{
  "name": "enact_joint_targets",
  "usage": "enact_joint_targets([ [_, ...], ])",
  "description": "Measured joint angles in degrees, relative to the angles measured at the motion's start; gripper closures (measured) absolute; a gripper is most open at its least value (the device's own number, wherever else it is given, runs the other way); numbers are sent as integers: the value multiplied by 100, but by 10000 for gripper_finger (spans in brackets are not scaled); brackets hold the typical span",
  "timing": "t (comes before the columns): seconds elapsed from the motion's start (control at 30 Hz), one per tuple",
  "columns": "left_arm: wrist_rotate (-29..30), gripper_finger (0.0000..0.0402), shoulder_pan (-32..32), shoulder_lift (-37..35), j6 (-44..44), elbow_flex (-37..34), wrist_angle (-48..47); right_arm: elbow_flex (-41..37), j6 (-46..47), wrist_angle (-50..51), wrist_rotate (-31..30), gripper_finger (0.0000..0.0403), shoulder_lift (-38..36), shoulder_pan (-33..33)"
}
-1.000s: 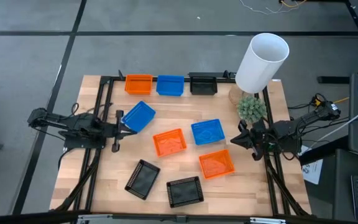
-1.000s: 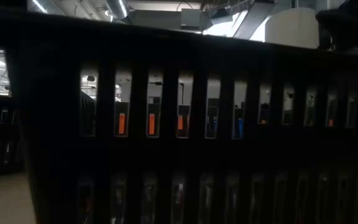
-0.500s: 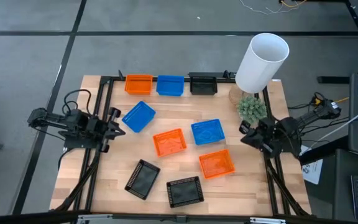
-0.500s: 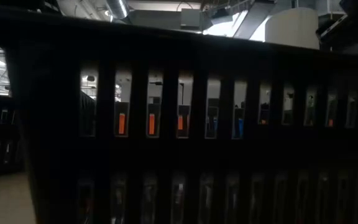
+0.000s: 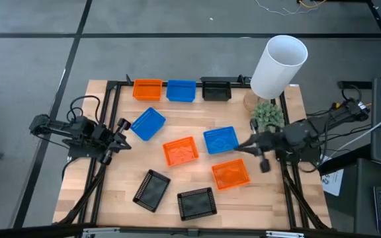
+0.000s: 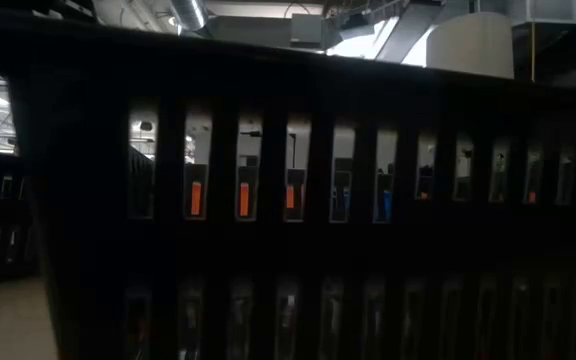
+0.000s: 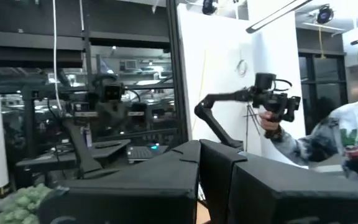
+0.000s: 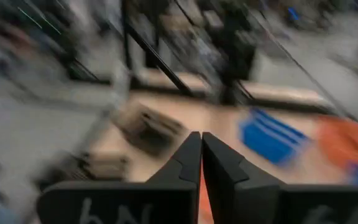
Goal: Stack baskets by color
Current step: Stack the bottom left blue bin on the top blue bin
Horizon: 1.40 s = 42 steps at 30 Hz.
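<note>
Our right gripper (image 5: 238, 146), fingers pressed together and empty, hung between a loose blue basket (image 5: 220, 140) and an orange basket (image 5: 231, 174). Our left gripper (image 5: 126, 143), also closed, waited beside another blue basket (image 5: 147, 123). We judged that descending with closed fingers could shove a basket rather than grasp it.

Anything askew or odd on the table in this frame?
Yes: a black basket sits right against the low camera, blocking nearly all its view. Six baskets lie scattered at angles, unstacked.
</note>
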<state>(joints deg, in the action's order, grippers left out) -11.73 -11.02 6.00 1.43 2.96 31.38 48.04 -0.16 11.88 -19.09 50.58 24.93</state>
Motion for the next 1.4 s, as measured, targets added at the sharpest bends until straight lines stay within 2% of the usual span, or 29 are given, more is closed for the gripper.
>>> enact_joint_targets([
  [0.1,36,401,-101,0,-2,-1,-49,738,107,952,-556,386,572,-2],
  [0.17,331,401,-160,-2,42,0,-262,1044,314,1272,-883,386,879,-4],
  [0.23,926,401,-202,0,296,-2,-624,1267,479,1522,-1114,386,1119,-15],
  [0.4,2701,401,-224,151,1502,-8,-1673,1503,1284,2625,-931,386,1509,-122],
  [0.53,3531,401,-208,480,1369,161,-1994,1367,1789,3326,-968,386,1583,-116],
  [0.7,4450,401,101,1401,2533,1556,-4786,1178,1926,3463,-1285,386,1583,-120],
  [0.8,4447,401,410,2178,2820,2417,-6062,1168,1928,3424,-1644,386,1583,-146],
  [0.9,4189,401,785,2838,2821,3179,-7138,1168,1932,3296,-1891,386,1583,-190],
  [1.0,4067,401,1172,3631,2706,3740,-7686,1168,1932,3204,-1939,386,1583,-254],
  [1.2,3979,401,1857,4891,1905,4441,-7738,1168,1962,3204,-1860,386,1583,-302],
  [1.33,3267,385,2412,5568,1581,4733,-7754,1166,2188,3214,-1675,386,1581,-302],
  [1.4,3119,364,2628,5811,1452,4780,-7727,1166,2273,3221,-1571,386,1581,-302],
])
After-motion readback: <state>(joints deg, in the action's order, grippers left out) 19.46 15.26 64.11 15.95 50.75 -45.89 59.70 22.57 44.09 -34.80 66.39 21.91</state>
